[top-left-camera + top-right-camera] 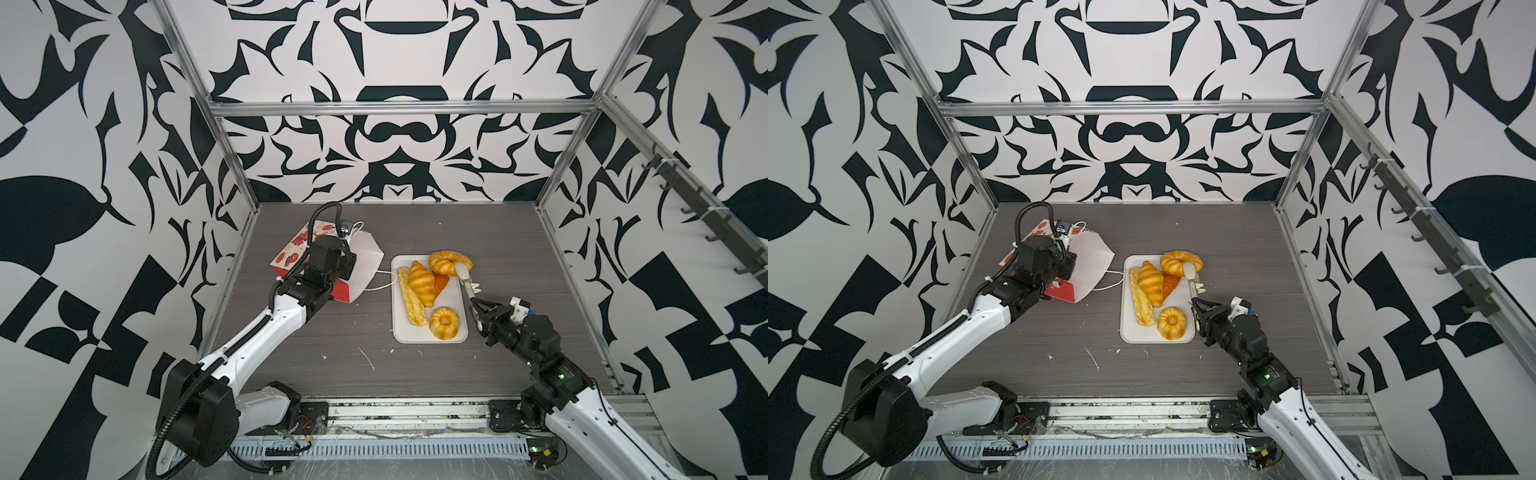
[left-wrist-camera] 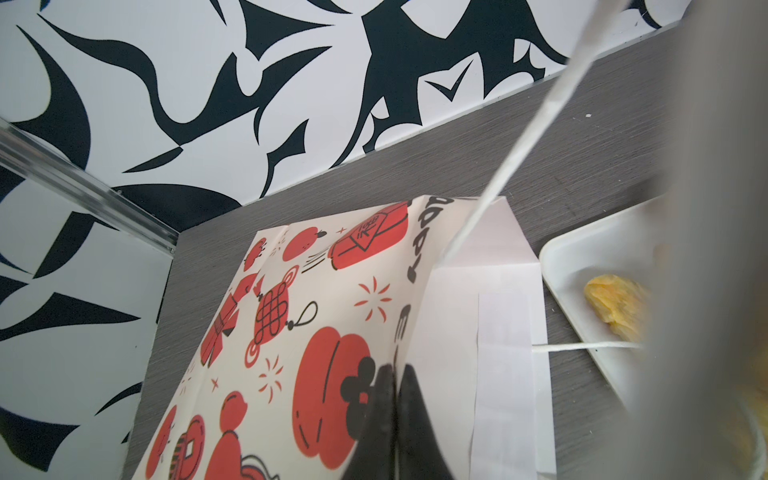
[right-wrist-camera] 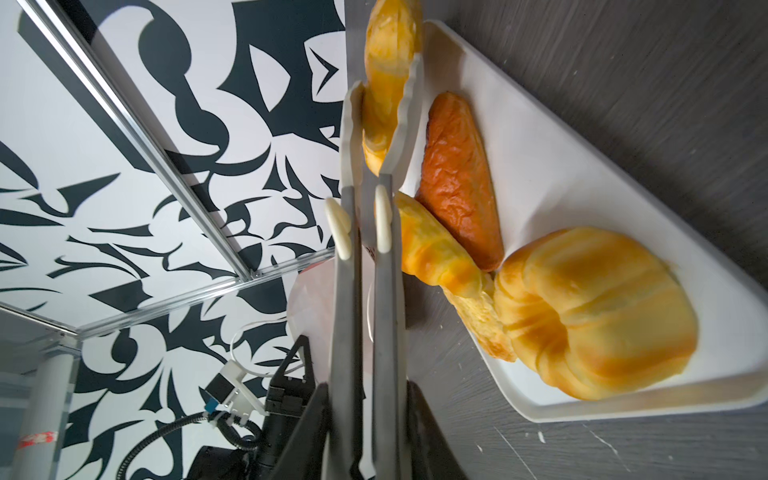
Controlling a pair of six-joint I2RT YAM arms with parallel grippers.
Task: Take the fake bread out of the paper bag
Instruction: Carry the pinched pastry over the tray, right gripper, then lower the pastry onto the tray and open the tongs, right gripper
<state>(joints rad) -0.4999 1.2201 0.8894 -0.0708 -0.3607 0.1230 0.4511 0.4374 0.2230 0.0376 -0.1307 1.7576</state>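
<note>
The paper bag [image 1: 291, 253] [image 1: 1096, 257] lies at the back left, its white mouth turned toward the tray. My left gripper [image 2: 395, 370] is shut on the bag's [image 2: 316, 299] upper rim. My right gripper [image 1: 478, 309] [image 3: 368, 399] is shut on grey tongs [image 3: 345, 291] with white tips. The tongs pinch a croissant [image 1: 446, 262] [image 3: 384, 83] at the far right corner of the white tray [image 1: 415, 336]. On the tray lie more fake bread: a long stick [image 1: 411, 303], a second croissant [image 1: 422, 282], a brown triangular piece [image 1: 441, 282] and a ring bun [image 1: 444, 323].
The bag's white cord handle [image 1: 384, 282] trails on the grey table up to the tray's left edge. Patterned walls with metal frame rails [image 1: 399, 108] close in the back and both sides. A metal rail runs along the front edge.
</note>
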